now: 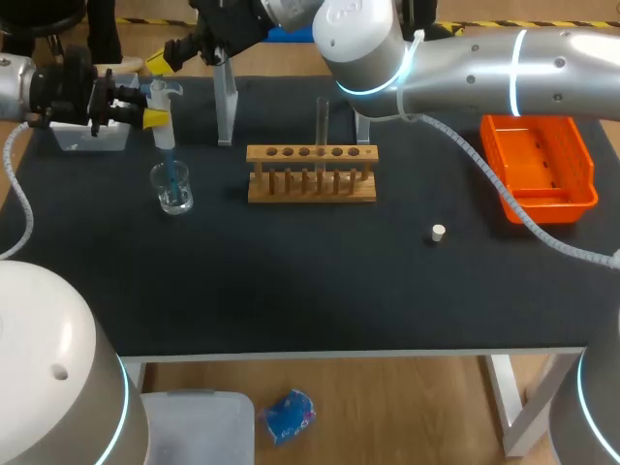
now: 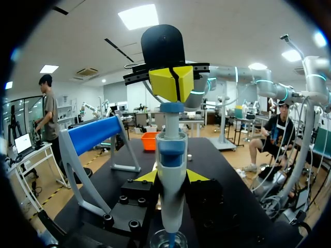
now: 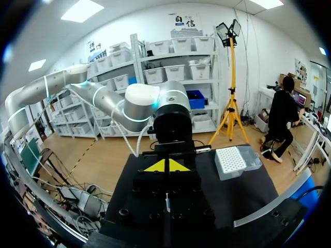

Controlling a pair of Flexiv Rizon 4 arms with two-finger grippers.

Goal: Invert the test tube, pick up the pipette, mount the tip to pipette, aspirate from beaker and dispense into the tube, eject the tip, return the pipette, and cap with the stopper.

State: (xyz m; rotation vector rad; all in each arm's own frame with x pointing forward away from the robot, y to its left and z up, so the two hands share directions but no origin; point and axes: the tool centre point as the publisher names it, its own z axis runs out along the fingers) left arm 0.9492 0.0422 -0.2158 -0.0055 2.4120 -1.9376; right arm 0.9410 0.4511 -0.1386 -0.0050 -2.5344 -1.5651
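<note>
The pipette [image 1: 165, 128] is held upright, long axis vertical, near the rear left corner of the surface [image 1: 291, 291]. The left fingers [image 1: 154, 118] are clamped on its body from two sides; in the left wrist view a yellow pad shows on each side of the barrel. The mounted tip [image 1: 170, 167] is dipped into the beaker [image 1: 172, 197], which stands directly below, and the blue tip is seen in the glass. The right arm is reached across from the right, and the right fingers [image 1: 158, 64] are pressed together with nothing between them. They are set straight above the plunger cap [image 2: 171, 107], apparently touching it. Step judged: aspiration from the beaker, with the plunger worked from above by the right arm while the left arm holds. The test tube [image 1: 323, 121] is stood upright, mouth up, in the wooden rack [image 1: 310, 184] at mid-surface toward the rear edge, to the right of the pipette and well apart from it. The next carry is therefore expected sideways to the right, with the pipette kept vertical; the left arm is the holder, so it is the nearer. The stopper [image 1: 438, 232] lies loose right of centre, untouched. An orange tray [image 1: 539, 199] sits by the right edge.
</note>
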